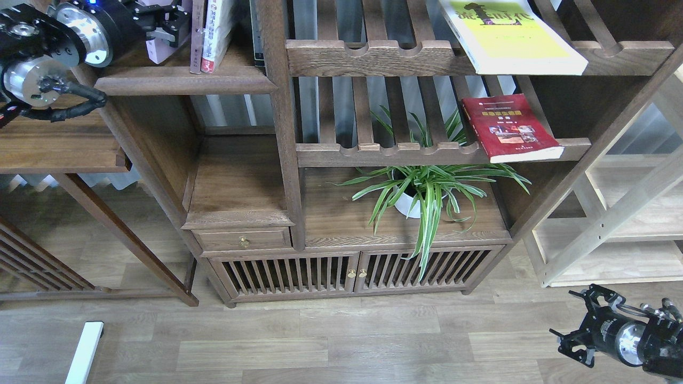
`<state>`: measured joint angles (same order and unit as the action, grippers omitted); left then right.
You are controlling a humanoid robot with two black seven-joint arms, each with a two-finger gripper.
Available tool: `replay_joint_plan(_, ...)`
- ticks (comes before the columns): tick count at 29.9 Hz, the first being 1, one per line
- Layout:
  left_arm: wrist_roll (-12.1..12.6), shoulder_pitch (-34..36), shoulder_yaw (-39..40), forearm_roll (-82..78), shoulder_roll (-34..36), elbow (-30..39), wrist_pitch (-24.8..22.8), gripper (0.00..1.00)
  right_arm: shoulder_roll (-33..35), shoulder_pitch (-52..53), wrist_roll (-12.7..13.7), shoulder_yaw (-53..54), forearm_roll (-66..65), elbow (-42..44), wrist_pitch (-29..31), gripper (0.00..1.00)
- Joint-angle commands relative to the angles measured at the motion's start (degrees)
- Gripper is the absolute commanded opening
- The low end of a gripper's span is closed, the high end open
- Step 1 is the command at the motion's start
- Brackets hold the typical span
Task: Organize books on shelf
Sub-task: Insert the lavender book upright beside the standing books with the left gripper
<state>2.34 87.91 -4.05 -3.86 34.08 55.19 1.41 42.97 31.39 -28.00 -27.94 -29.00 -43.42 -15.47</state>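
Note:
My left gripper (166,25) is at the top left, shut on the pale lavender-white book (158,52). It holds the book upright over the dark shelf (181,83), just left of the upright white and brown spines (209,37). The yellow-green book (507,40) lies flat on the upper slatted rack. The red book (509,128) lies flat on the lower slatted rack. My right gripper (579,325) hangs low at the bottom right over the floor, open and empty.
A spider plant (427,186) in a white pot (408,207) stands under the lower rack (384,154). Pale wood shelving (613,229) stands to the right. A brown side table (58,152) is at the left. A white bar (84,352) lies on the floor.

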Motion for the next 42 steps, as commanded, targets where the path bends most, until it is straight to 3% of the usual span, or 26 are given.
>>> replay_joint_plan(1,2.22,0.94,-0.08,-0.01,-0.07,-0.61,0.00,0.00,0.01,-0.10,0.00,-0.01,0.00,0.00,0.00,0.93)
replay_joint_plan(18,9.17,5.08,-2.28,-0.01,-1.21,-0.87,3.60,0.00,0.01,-0.02,0.00,-0.01,0.00,-0.35,0.00,0.93)
replay_joint_plan(42,9.61,5.69,-2.01,1.84,-7.62,-0.35,10.98,0.00,0.19,0.07,0.00,0.08,0.00,-0.35,0.00,0.93)
